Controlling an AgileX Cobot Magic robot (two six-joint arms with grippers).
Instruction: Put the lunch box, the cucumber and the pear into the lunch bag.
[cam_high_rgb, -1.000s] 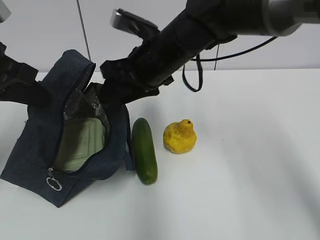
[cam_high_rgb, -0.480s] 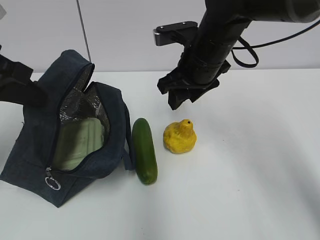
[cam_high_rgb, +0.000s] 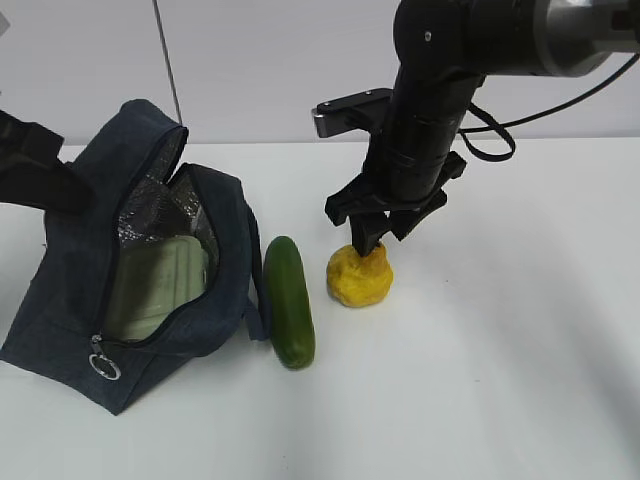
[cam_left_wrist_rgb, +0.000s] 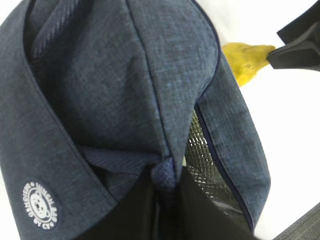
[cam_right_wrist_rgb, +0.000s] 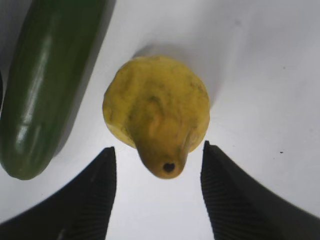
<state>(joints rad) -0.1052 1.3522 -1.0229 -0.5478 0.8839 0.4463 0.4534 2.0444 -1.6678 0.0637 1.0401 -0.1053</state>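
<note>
The navy lunch bag lies open on the left, and the lunch box with its pale green lid sits inside it. The cucumber lies just right of the bag, and the yellow pear stands right of the cucumber. My right gripper is open and hangs directly over the pear's top; in the right wrist view its jaws straddle the pear, with the cucumber at left. My left gripper is shut on a fold of the lunch bag's fabric, holding the flap up.
The white table extends to the right and front. The left arm sits at the far left edge behind the bag. A silver ring pull hangs at the bag's near corner.
My right arm pulled out of the bag mouth, swung right and came down over the pear. The lunch box stays in the bag. The left gripper keeps its hold.
</note>
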